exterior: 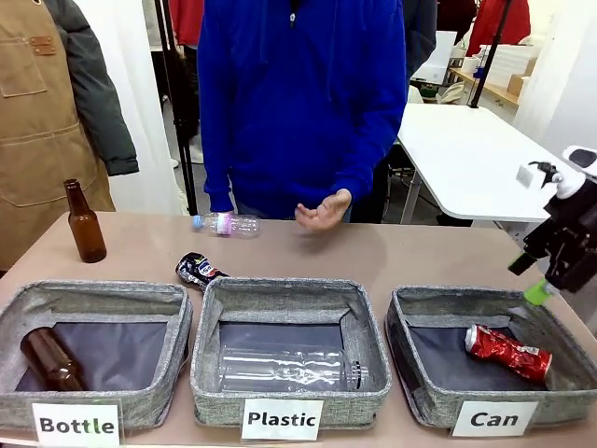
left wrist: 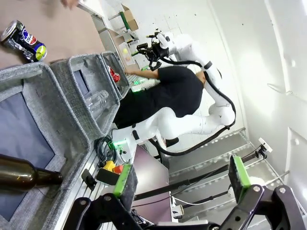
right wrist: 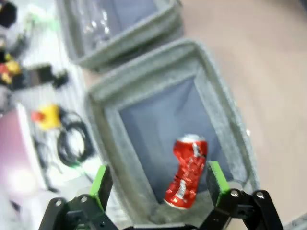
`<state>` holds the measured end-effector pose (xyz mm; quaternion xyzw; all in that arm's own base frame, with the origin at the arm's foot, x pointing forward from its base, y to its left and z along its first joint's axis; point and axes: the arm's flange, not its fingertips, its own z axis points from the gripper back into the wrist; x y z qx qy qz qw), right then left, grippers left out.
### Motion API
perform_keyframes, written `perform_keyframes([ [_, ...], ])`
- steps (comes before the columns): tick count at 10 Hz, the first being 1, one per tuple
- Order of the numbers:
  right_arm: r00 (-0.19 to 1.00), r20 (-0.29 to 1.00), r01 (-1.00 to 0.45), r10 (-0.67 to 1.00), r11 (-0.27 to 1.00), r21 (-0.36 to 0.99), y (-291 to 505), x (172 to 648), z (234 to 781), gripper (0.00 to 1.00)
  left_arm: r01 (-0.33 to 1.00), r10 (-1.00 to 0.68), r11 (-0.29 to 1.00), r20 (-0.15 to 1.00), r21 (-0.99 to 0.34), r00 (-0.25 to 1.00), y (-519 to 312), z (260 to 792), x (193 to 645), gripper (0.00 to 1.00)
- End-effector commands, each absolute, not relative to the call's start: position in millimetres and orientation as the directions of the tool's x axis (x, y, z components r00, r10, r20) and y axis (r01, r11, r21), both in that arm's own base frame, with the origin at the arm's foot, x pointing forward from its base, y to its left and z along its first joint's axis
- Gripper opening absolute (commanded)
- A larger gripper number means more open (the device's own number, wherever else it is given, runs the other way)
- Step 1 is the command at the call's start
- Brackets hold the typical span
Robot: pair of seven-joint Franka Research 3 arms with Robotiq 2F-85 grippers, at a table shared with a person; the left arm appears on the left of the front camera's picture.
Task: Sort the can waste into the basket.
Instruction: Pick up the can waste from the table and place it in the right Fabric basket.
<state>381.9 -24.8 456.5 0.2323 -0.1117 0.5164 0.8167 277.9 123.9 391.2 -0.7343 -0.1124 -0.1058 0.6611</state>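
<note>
Front view: black can (exterior: pixel 199 270) outstanding; left gripper (left wrist: pixel 181 176), right gripper (right wrist: pixel 158 182) wide, empty.
Light, crushed, probably slick; pinch the dented waist.

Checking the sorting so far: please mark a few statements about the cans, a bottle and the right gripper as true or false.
1. The red can lies inside the Can basket. True.
2. The black can is in the Plastic basket. False: it lies on the table, outside any basket.
3. The right gripper grips the red can. False: its jaws are open, apart from the can.
4. A brown bottle stands upright on the table. True.
</note>
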Motion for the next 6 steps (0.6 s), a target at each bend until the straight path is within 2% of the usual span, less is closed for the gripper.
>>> perform_keyframes([
  [1, 0.767, 0.476, -0.639, 0.430, 0.453, 0.622, -30, 411, 470, 1.00, 0.297, 0.018, -0.111, 0.297, -0.948, 0.955, 126, 394, 275, 1.00],
  [2, 0.837, 0.463, -0.545, 0.293, 0.365, 0.755, -40, 426, 467, 1.00, 0.297, 0.018, -0.111, 0.297, -0.948, 0.955, 126, 394, 275, 1.00],
  [3, 0.878, 0.434, -0.478, 0.200, 0.364, 0.800, -48, 437, 462, 1.00, 0.297, 0.018, -0.111, 0.297, -0.948, 0.955, 126, 394, 275, 1.00],
  [4, 0.904, 0.388, -0.426, 0.180, 0.292, 0.857, -57, 452, 453, 1.00, 0.297, 0.018, -0.111, 0.297, -0.948, 0.955, 126, 394, 275, 1.00],
  [6, 0.958, 0.282, -0.286, 0.055, 0.252, 0.924, -77, 483, 429, 1.00, 0.297, 0.018, -0.111, 0.297, -0.948, 0.955, 126, 394, 275, 1.00],
])
